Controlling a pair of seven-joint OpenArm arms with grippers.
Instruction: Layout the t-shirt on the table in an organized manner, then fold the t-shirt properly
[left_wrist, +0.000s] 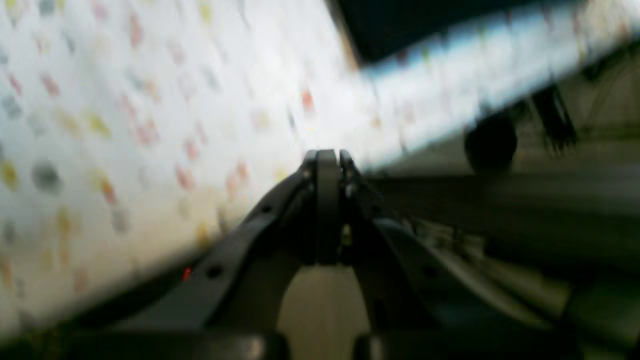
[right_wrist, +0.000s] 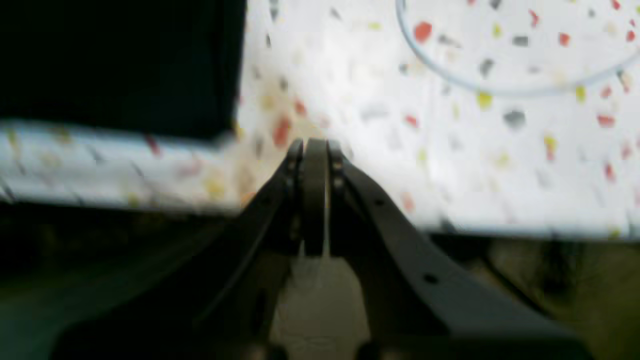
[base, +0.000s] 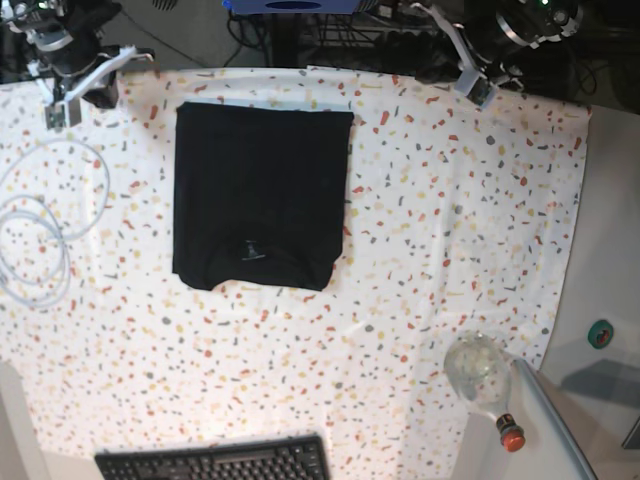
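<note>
Black t-shirt (base: 260, 195) folded to neat rectangle, flat, upper-left of speckled table (base: 450, 250)

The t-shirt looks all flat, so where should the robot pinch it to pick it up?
Probably at a corner of the t-shirt, coming in from the side along the table. It lies folded flat, so only the edges and corners offer a layered lip to pinch.

cable (base: 40, 225): white, coiled in loops, left edge of base view, also seen in the right wrist view | keyboard (base: 215, 463): black, bottom edge, partly cut off | bottle (base: 483, 381): clear, red cap, lying on its side, lower right | tape roll (base: 600, 333): green, far right, on grey side surface
</note>
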